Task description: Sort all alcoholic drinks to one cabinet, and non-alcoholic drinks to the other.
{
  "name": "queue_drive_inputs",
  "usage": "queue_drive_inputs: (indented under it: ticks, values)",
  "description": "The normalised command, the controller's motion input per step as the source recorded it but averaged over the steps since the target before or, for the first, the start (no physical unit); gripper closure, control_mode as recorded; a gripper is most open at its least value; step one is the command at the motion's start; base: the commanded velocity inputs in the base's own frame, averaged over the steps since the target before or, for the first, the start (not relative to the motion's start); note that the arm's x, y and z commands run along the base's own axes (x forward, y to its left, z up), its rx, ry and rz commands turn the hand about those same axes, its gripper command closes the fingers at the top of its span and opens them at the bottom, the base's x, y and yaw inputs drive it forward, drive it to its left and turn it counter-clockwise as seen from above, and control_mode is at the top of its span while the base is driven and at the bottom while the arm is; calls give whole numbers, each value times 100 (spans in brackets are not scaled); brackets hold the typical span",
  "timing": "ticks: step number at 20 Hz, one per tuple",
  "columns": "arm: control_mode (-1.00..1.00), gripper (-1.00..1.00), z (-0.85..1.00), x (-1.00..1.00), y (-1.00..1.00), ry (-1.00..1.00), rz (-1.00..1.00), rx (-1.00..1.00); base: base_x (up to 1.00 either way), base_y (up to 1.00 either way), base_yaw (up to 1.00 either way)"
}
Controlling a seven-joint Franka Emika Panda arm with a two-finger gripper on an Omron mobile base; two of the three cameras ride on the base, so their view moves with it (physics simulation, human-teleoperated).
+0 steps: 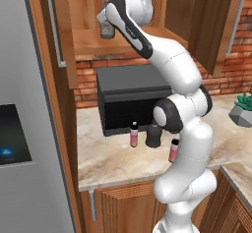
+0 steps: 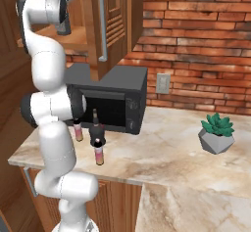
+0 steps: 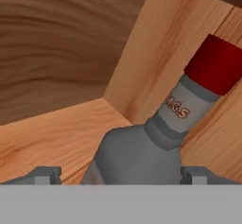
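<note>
I have the end effector (image 3: 118, 173) open around the red-capped liquor bottle (image 3: 156, 138), inside the cabinet (image 1: 123, 40). Next I judge: back away, leaving it on the shelf floor.

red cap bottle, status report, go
Hand up in the cabinet, fingers either side of the red-cap bottle; contact unclear. Dark bottle and both pink bottles on the counter. Nothing in the way.

A simulated kitchen with a red brick wall (image 2: 196, 45) across the upper right. A marbled beige counter (image 2: 171, 152) holds a black microwave (image 1: 130, 99) and a potted succulent (image 2: 216, 133). A grey refrigerator (image 1: 24, 129) fills the left.
</note>
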Motion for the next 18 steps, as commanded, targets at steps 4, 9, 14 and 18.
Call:
queue_drive_inputs:
  ticks: [4,9,14,18]
  values:
    - [-100,-100,-9,-95,0,-1,-2,-1,0,0,0]
    - [-100,-100,-45,-100,0,1,-8,0,0,0,0]
    - [-100,-100,-90,-100,0,1,-9,0,0,0,0]
    - [-100,-100,-73,-100,-7,0,-9,0,0,0,0]
